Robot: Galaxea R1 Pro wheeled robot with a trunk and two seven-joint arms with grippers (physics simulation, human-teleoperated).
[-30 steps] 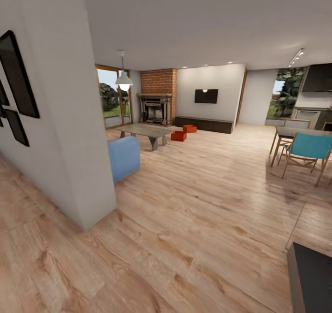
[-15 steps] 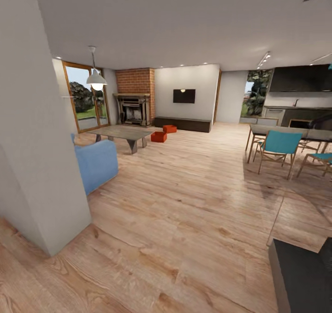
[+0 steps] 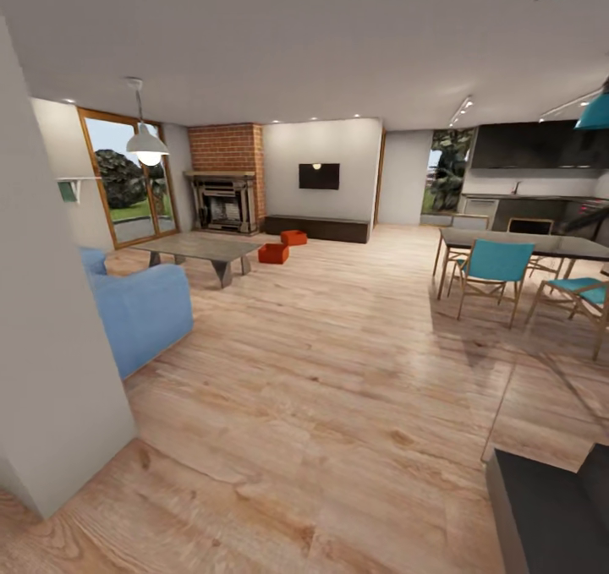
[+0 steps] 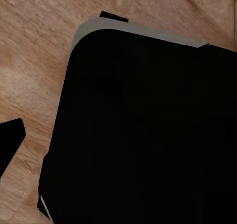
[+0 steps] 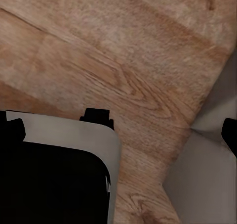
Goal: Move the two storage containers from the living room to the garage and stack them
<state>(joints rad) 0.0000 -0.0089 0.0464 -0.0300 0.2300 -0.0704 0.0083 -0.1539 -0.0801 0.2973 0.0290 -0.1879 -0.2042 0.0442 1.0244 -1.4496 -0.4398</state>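
The robot is approaching the two storage containers (image 3: 282,247) lying on the wood floor (image 3: 338,371) beyond the coffee table (image 3: 201,248); next, closing in. Finger state: cannot tell.

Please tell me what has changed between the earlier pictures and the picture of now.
Only the view has changed: the camera has turned and advanced past the white wall corner, so more of the living room shows, with the blue sofa and the dining chairs. Nothing was taken hold of or let go. The two storage containers lie as before on the wood plank floor, beside the coffee table.
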